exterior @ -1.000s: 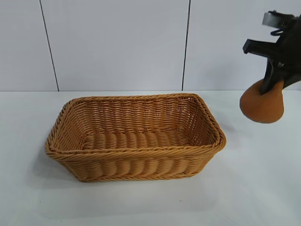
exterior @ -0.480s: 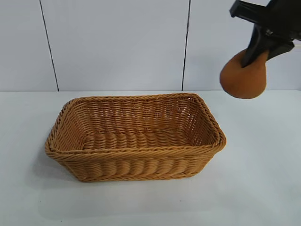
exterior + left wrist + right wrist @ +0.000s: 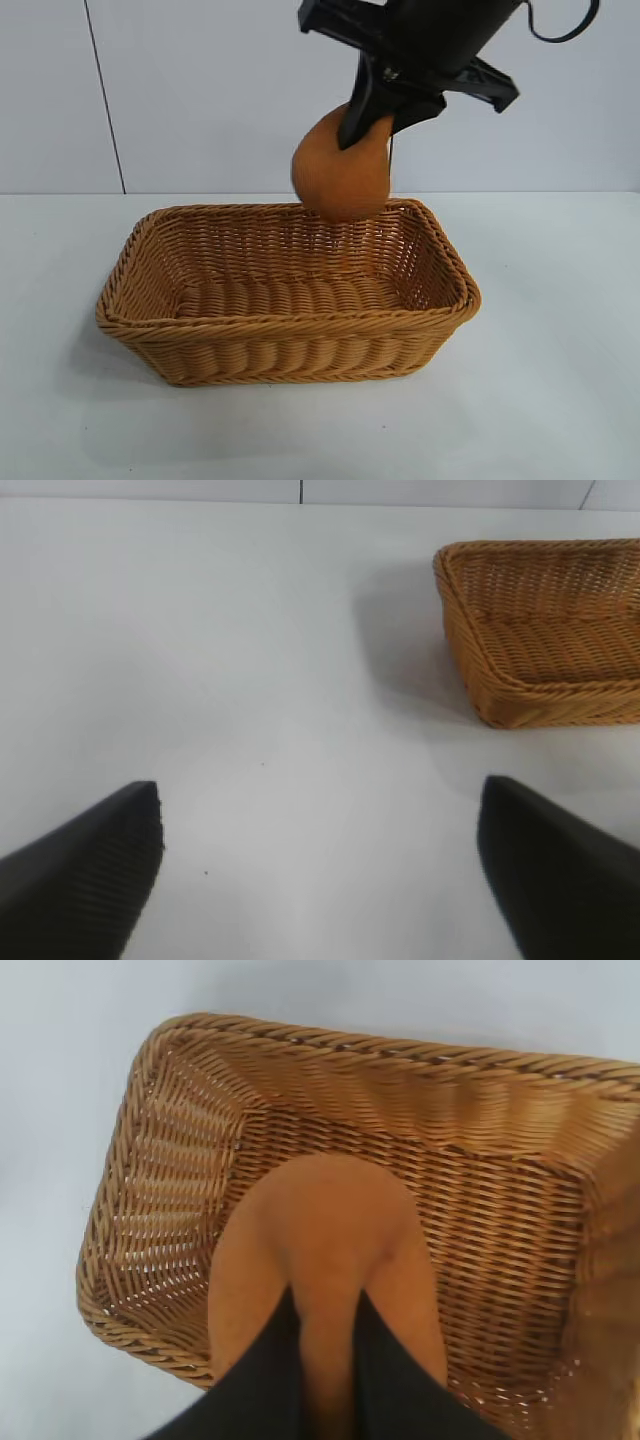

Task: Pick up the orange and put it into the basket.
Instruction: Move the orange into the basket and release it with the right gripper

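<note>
Right pincer (image 3: 366, 128) clamped on the knob of the orange (image 3: 338, 180), which hangs in the air above the basket (image 3: 290, 345), seemingly over its far side. Left pincer (image 3: 320, 865) spread wide, empty, above bare desk (image 3: 250, 680) beside the basket.

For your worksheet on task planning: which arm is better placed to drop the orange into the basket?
Right: its gripper pinches the orange above the basket. The left gripper hangs open beside it.
</note>
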